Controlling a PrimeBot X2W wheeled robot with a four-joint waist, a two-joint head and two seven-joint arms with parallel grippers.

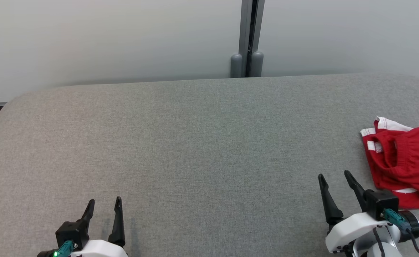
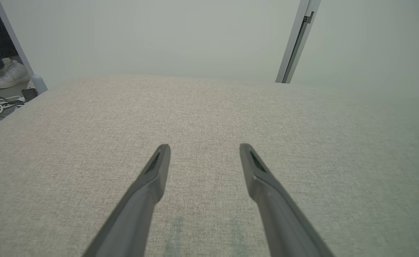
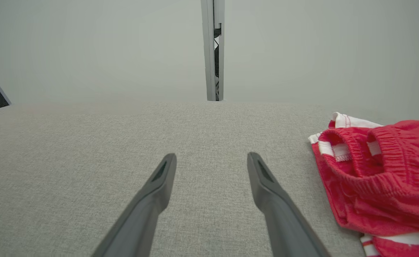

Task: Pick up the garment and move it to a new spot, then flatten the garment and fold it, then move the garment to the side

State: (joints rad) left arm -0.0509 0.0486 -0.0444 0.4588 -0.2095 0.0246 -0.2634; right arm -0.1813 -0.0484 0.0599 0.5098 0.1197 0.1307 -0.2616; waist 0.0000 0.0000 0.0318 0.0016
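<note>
garment point(image 1: 405, 160) crumpled at worktop point(image 1: 195, 142) right edge | left end effector point(image 1: 105, 200) released, empty | right end effector point(image 1: 334, 174) released, near garment, apart

Garment point(image 1: 405, 164) cut off by right edge; shoe point(image 2: 10, 74) partly cropped.

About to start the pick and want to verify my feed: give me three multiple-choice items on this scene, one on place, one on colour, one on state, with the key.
1. Where does the garment lie on the table?
A) far left edge
B) centre
C) right side, just past the right gripper

2. What is the garment's colour?
A) blue
B) red with white trim
C) green

3. How does the right gripper stand?
A) open, holding nothing
B) shut on the garment
C) shut on nothing

Key: C, the head view shows it at the right edge; B, red cloth with white bands; A, fingers apart over bare table.
</note>
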